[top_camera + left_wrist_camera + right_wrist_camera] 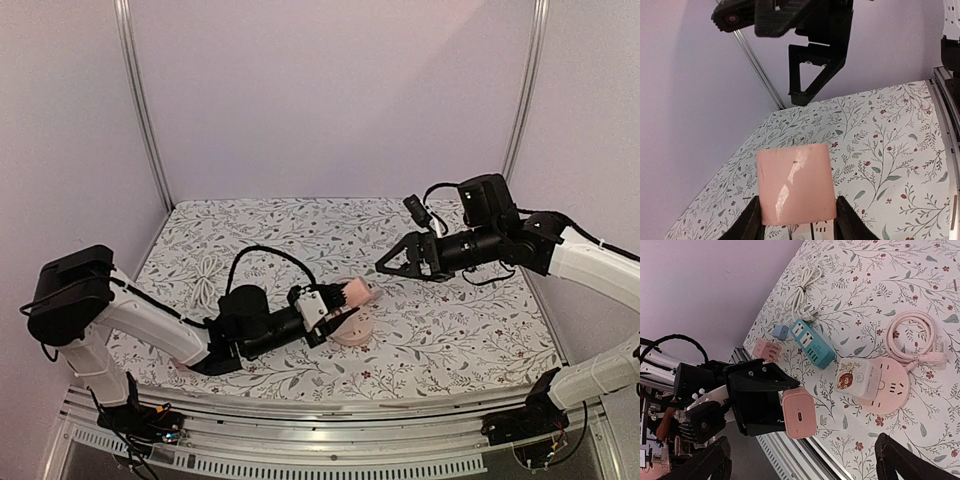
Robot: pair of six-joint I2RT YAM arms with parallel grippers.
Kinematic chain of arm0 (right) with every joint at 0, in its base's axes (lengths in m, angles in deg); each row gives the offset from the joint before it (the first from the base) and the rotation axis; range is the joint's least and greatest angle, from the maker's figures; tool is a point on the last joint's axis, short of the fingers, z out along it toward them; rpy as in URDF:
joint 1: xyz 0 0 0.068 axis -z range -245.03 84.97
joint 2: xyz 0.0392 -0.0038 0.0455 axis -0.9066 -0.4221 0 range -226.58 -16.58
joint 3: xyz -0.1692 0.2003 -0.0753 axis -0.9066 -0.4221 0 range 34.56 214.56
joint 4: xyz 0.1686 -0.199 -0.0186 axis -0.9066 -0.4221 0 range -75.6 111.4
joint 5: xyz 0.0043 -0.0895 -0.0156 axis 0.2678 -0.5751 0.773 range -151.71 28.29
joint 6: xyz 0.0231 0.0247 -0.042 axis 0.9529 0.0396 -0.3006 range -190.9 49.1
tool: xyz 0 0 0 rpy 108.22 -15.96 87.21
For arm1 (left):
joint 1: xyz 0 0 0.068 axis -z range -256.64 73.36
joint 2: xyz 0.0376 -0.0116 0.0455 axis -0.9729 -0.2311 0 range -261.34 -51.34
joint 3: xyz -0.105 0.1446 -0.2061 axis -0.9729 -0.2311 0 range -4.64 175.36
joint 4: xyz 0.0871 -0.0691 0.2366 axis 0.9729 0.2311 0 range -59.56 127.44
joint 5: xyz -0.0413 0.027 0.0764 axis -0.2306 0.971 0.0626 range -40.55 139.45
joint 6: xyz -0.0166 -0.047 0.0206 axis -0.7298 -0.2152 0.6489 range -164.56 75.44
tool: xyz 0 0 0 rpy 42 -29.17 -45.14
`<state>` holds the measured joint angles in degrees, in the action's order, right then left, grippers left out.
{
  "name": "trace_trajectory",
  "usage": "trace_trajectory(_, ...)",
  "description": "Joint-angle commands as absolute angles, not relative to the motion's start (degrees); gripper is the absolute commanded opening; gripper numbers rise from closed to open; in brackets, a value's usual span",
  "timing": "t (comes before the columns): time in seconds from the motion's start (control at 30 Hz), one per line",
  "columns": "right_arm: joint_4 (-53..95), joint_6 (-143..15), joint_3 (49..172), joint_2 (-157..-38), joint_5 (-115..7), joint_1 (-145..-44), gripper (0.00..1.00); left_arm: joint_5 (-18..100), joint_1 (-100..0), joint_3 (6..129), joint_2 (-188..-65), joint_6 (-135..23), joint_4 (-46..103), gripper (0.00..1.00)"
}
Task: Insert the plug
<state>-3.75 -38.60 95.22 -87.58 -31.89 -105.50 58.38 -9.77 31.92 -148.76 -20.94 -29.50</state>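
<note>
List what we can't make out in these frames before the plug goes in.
Pink plug pins: not shown in any view; left wrist sees only one flat face.
Round socket hub: top view, partly covered by the plug and left end effector.
Blue power strip: top view, hidden under the left arm.

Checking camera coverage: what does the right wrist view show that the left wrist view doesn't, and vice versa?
Only the right wrist view: the round pink socket board with a white adapter on it, a coiled pink cable, the blue power strip and a white cable bundle. Only the left wrist view: the corner frame post and the right pincer seen whole, open overhead. Both: the pink plug gripped in the left pincer, the floral tablecloth, and the right pincer's fingers.
</note>
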Motion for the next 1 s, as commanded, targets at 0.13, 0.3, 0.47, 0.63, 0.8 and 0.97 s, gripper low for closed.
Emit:
trace_trajectory(0.13,-8.81,-41.25,98.59,-90.72,-25.24,-105.53,0.99,52.16,-10.54,29.99,-150.45,-17.70,-35.38,0.00)
trace_trajectory(0.3,-9.43,-42.55,99.46,-92.44,-21.16,-105.82,0.94,49.90,-10.61,29.67,-150.36,-17.19,-35.32,0.00)
trace_trajectory(0.47,-11.79,-44.70,100.89,-93.28,-21.21,-106.84,0.93,46.30,-10.80,29.54,-150.08,-16.79,-34.54,0.00)
trace_trajectory(0.63,-12.96,-45.75,102.00,-94.33,-21.66,-107.98,0.91,44.72,-10.94,29.81,-150.05,-16.70,-34.08,0.00)
trace_trajectory(0.8,-15.06,-46.75,102.68,-95.15,-22.50,-108.63,0.88,45.02,-10.99,29.73,-149.74,-16.86,-34.16,0.00)
trace_trajectory(0.97,-16.11,-47.92,102.26,-95.20,-24.72,-110.64,0.84,45.39,-11.16,29.73,-149.11,-17.27,-34.32,0.00)
